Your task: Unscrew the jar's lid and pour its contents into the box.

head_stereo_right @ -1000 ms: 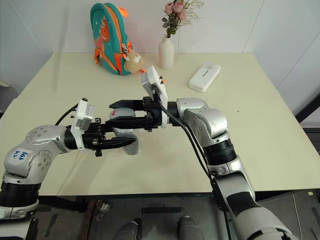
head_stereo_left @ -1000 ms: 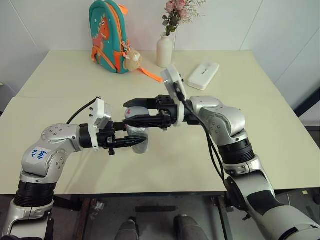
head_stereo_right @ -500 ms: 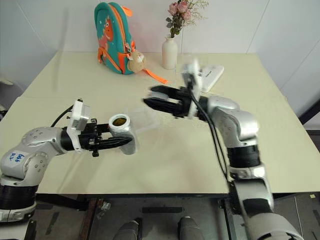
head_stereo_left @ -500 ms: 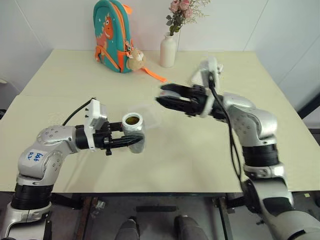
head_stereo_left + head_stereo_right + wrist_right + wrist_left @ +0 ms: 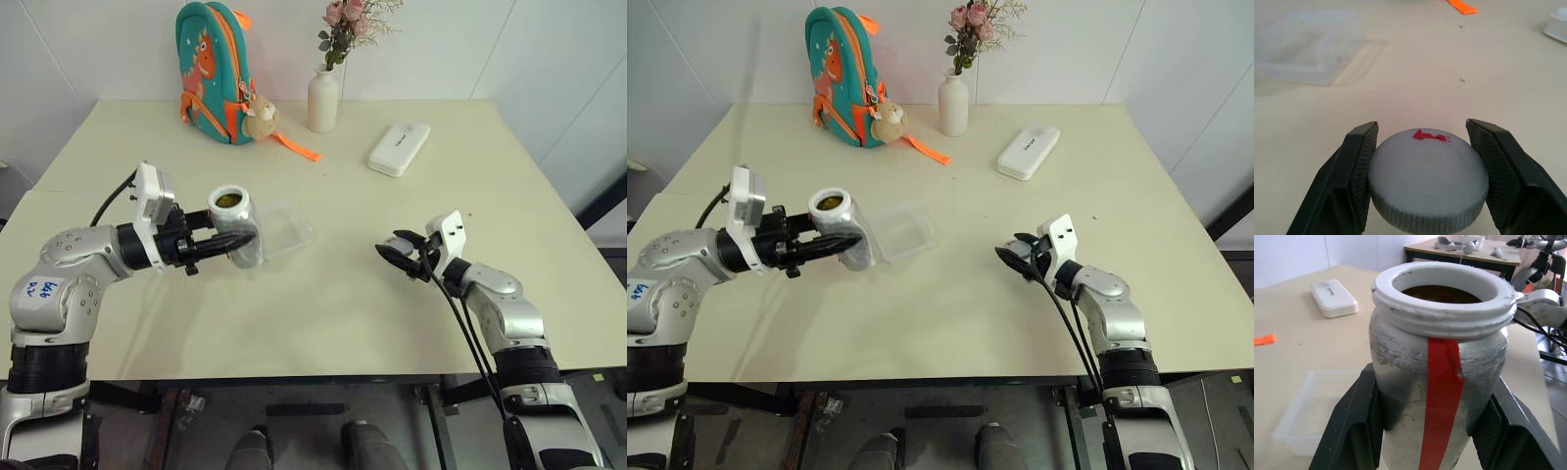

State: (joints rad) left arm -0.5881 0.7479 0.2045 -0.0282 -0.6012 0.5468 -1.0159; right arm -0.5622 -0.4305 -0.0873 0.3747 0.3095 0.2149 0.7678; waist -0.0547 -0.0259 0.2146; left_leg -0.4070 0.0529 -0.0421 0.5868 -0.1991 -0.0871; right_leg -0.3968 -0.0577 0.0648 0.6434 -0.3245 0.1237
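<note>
Cream tabletop spreads under both arms, with a white wall behind it. The jar is held off the surface, just beside the box on the robot's left, roughly upright with its threaded mouth open and tipped slightly. The left gripper is clenched across its middle, one finger on each side of the red strip. The contents show as a brown layer low inside.

The jar looks rigid and light, its frosted wall probably a bit slick, so the mid-body hold below the thread seems the right place. Tipping it should be slow, as the loose bits will likely slide out at once. The box looks thin and light, and a nudge from the rim could push it.

The lid lies well apart from the box, to the robot's right, held a little above the tabletop. The right gripper has it clamped between its fingers.

Beyond the box, at the far edge, stand a teal backpack, a white vase and a flat white case.
</note>
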